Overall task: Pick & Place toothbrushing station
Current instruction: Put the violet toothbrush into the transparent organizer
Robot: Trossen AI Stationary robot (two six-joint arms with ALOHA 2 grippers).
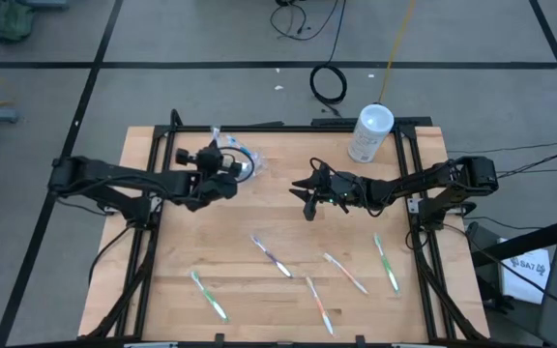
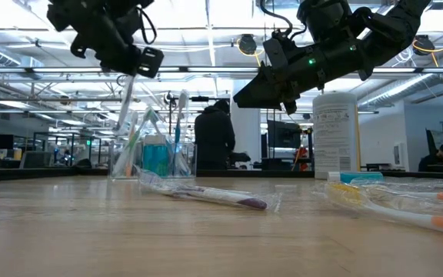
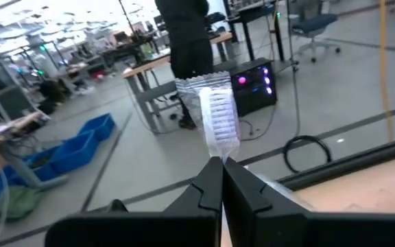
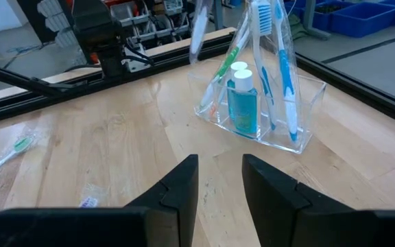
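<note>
A clear container point(image 4: 300, 134) stands at the table's far left-middle point(image 1: 244, 160), with several toothbrushes and a teal white-capped tube point(image 4: 243, 103) upright in it. My left gripper point(image 1: 219, 172) hovers just beside and above it point(image 2: 129, 65), shut on a toothbrush in a clear wrapper point(image 3: 218, 120). My right gripper point(image 1: 307, 205) is open and empty, raised over the table's middle point(image 4: 219, 180). Several wrapped toothbrushes lie flat on the near half, among them one point(image 1: 272, 256) at the middle and one point(image 1: 208, 295) at the near left. My left gripper pinches the wrapped toothbrush between its two shut fingertips point(image 3: 214, 182). The bristle end in its wrapper point(image 3: 219, 110) sticks out past the fingertips. In the low view the brush point(image 2: 125, 108) hangs slanting below the gripper, clear of the table, its lower end by the container.
A whitish cylindrical canister point(image 1: 370, 132) stands at the far right. More wrapped toothbrushes point(image 1: 346, 273), point(image 1: 387, 263), point(image 1: 319, 304) lie near the front right. A person point(image 2: 214, 138) stands in the room behind the table. Black frame rails run along the table's edges.
</note>
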